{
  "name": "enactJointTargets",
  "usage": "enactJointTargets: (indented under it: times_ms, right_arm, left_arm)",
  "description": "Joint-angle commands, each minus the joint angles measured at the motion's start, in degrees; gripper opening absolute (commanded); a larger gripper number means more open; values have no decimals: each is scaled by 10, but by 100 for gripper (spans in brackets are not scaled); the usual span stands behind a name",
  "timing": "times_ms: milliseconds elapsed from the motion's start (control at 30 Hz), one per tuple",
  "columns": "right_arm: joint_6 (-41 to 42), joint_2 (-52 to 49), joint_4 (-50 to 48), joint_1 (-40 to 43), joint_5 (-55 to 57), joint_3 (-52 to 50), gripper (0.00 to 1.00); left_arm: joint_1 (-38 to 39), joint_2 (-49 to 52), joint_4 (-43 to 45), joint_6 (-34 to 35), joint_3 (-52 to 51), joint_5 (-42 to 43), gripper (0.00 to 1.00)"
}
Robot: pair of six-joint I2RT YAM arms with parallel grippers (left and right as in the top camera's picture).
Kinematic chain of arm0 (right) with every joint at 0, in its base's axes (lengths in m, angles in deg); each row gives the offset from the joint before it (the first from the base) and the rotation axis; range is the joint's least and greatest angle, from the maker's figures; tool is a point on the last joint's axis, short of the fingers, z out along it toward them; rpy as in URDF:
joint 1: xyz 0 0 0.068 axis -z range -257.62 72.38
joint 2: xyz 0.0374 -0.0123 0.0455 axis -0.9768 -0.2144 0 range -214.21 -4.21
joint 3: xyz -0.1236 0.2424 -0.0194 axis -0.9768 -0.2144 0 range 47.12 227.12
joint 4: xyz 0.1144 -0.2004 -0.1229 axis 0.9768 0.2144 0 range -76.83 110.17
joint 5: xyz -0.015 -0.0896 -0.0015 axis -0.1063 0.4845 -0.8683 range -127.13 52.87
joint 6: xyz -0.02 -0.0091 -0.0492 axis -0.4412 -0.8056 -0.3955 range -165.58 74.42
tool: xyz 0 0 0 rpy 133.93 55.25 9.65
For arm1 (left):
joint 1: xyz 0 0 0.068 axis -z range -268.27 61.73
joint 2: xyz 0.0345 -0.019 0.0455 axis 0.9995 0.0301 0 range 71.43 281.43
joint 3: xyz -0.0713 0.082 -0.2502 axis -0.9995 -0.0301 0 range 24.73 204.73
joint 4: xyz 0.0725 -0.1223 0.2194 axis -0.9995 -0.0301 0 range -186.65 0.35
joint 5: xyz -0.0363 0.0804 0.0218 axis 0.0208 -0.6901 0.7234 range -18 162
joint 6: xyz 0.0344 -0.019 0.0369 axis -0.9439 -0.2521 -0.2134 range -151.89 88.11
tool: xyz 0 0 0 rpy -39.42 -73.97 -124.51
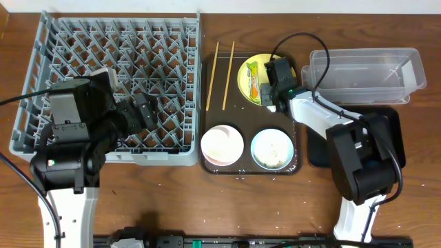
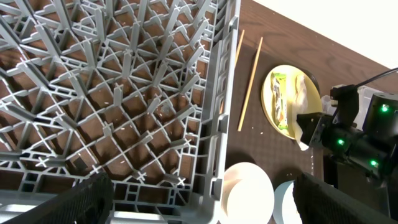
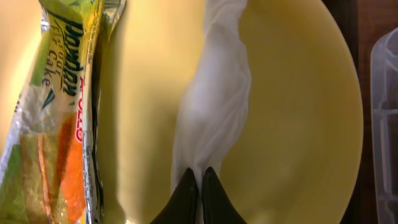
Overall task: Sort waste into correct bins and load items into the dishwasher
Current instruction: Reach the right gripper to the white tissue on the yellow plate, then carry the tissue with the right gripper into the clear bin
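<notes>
Right now the right gripper has its fingers pinched together on one end of the crumpled white napkin — the paper stretches away from them across the yellow plate, with the yellow-green wrapper lying off to one side of them. The left gripper hangs over the grey dish rack — fingers spread wide, gripping nothing.
</notes>
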State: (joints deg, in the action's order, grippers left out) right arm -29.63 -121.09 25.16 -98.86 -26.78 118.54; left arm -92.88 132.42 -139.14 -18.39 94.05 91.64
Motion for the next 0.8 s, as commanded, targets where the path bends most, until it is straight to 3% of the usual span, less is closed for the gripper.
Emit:
enactJointTargets:
  times_ms: [0,200,300,500,633,700,733,767]
  right_arm:
    - [14,40,9,7,-38,3,1]
    - [16,185,29,8,-36,3,1]
    - [112,239,70,38,60,3,1]
    - [268,199,102,164,74,2,1]
    - [288,148,70,228,57,2,2]
    - [261,139,44,240,15,3,13]
    - [208,144,30,244,-47,3,39]
    - [197,152,32,244,-67,3,48]
  left_arm:
    - [1,0,0,-5,10,9,93]
    - [1,0,0,-5,10,9,93]
    - [1,0,0,-5,10,9,93]
    - [1,0,0,-5,10,9,93]
    - [1,0,0,-5,10,9,93]
    - [1,0,0,-5,10,9,93]
    - [1,0,0,-5,10,9,93]
    - [1,0,0,-5,10,9,93]
